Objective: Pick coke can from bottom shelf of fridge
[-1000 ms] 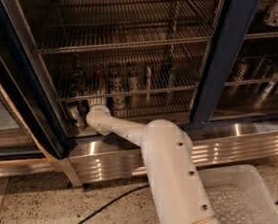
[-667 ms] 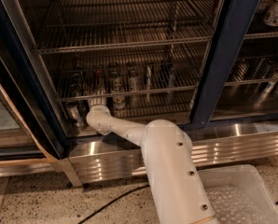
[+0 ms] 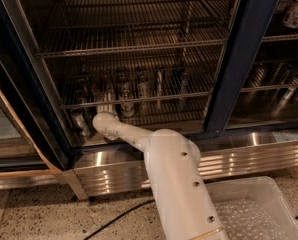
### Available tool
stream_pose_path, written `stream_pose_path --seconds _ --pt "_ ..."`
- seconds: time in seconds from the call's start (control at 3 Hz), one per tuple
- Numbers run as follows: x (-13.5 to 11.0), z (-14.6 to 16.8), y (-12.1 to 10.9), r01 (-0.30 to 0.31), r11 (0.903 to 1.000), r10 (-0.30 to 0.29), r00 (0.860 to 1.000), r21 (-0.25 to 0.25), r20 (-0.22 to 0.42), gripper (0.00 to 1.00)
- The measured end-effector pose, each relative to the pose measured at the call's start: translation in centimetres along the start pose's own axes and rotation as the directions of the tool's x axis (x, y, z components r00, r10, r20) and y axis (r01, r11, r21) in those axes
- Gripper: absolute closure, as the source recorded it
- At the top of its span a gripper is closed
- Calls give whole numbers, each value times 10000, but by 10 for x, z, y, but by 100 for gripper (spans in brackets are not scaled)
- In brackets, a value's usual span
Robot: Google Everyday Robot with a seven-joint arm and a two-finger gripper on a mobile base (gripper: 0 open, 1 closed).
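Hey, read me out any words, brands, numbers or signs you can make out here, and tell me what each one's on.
None can be read.
Cans in the fridge: labels too blurred.
Container at upper right: label too blurred.
Gripper, low in the fridge at left: no marking shows.

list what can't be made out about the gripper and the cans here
- gripper, low left in the fridge: camera view, its wrist and the gloom hide whether it holds anything
- row of cans behind it: too dark to pick out the coke can
- can at top right: cut off by the edge
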State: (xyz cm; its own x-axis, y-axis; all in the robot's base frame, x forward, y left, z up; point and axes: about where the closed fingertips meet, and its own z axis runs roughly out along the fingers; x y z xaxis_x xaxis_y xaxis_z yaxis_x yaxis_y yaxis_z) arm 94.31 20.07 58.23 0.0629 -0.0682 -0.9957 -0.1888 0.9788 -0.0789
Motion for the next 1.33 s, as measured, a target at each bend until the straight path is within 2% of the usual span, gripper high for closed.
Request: stream_pose_path --seconds 0.67,1.0,1.33 --pt "5 26 -7 138 9993 -136 9999 343 -54 49" --pt "21 47 -9 276 9986 -261 9991 440 -347 45" --pt "21 47 -9 276 9986 -261 9991 441 -345 42"
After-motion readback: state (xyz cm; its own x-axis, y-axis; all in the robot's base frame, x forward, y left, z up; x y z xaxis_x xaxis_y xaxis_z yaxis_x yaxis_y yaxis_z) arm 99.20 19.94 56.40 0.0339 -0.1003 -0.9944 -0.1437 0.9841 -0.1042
